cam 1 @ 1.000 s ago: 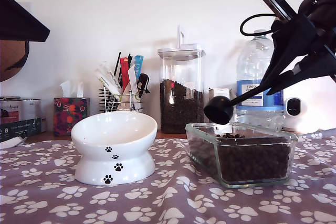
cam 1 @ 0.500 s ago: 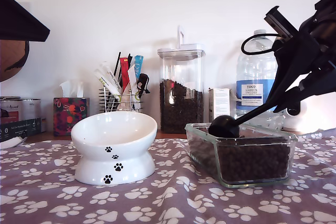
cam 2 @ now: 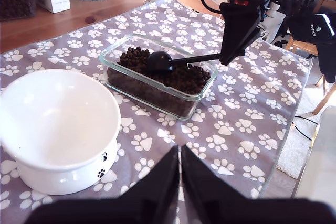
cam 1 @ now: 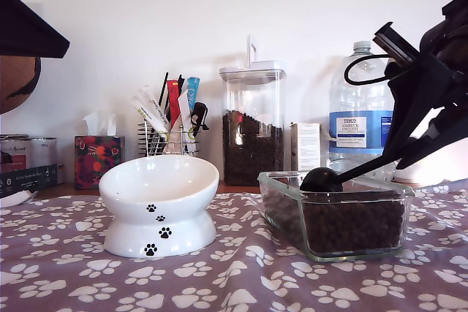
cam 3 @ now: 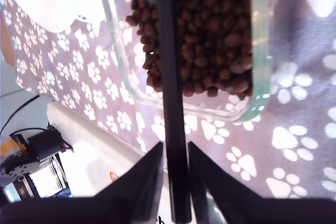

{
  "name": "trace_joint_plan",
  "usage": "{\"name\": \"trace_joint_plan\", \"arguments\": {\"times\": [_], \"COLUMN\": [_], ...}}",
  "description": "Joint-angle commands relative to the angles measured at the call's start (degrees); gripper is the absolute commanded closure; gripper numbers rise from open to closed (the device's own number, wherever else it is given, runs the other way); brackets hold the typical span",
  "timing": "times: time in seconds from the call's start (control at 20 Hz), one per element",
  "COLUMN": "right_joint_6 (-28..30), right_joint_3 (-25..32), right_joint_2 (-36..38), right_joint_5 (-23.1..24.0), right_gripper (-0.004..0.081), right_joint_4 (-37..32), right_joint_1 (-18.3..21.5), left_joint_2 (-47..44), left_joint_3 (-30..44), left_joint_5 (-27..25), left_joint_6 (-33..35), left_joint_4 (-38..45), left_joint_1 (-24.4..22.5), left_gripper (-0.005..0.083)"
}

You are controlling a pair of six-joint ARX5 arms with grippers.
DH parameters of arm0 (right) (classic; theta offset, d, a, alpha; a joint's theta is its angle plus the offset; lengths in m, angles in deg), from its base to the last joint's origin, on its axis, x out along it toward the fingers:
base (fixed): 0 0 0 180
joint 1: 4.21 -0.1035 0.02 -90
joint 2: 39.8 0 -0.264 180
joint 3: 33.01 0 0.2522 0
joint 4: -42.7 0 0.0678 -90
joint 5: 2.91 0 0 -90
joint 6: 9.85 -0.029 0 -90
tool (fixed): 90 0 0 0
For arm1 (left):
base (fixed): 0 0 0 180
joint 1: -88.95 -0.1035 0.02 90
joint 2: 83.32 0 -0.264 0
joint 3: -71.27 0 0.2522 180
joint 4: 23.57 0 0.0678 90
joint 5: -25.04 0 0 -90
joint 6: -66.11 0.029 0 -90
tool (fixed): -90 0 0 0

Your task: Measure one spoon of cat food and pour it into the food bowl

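Second tool (cam 3: 174, 156) clamped on the handle of the spoon (cam 1: 322, 178), seen at the exterior view's right, fingers (cam 3: 146, 179) pressed against either side of the long black handle. Handle slanting down from the tool toward the exterior view's left, rounded bowl of the spoon resting on the cat food (cam 1: 351, 221) inside the clear glass dish (cam 1: 292, 202). Spoon bowl sitting low, at about the level of the dish rim, over the end of the dish nearer the food bowl (cam 1: 159, 206). Kibble heaped dark brown across most of the dish, in contact with the spoon bowl in both wrist views.

First tool (cam 2: 180, 179) closed, its two black fingers meeting with only a thin seam between them, gripping nothing. Hovers above the paw-print cloth (cam 2: 236, 124) on the worktop, near the food bowl and apart from the dish and spoon.

Food bowl white, tilted, on a wide raised base with black paw prints, standing on the cloth at the exterior view's left of the dish, a gap between them. No pellets visible inside.

Behind, along the wall: a tall clear canister (cam 1: 252, 126) of kibble, a water bottle (cam 1: 358, 115), a wire rack (cam 1: 170, 126) of utensils, a tissue box (cam 1: 97, 158).
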Motion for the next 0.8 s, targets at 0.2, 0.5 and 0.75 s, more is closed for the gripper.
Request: {"name": "trace_joint_plan", "arguments": {"times": [0.2,0.5,0.75], "right_joint_6": [-0.1,2.4,6.6], "right_joint_3": [-0.4,-2.0,-5.0], "right_joint_2": [-0.6,-0.4,7.0], "right_joint_5": [0.4,0.5,7.9], "right_gripper": [0.0628,0.0628,0.0665], "right_joint_4": [-1.7,-2.8,-3.0], "right_joint_1": [0.5,0.3,-0.1], "left_joint_2": [0.2,0.2,0.2], "left_joint_3": [0.9,0.9,0.9], "left_joint_5": [0.4,0.7,0.7], "left_joint_6": [0.1,0.1,0.1], "left_joint_4": [0.5,0.5,0.5], "left_joint_1": [0.2,0.2,0.2], "left_gripper": [0.0793,0.0793,0.0793]}}
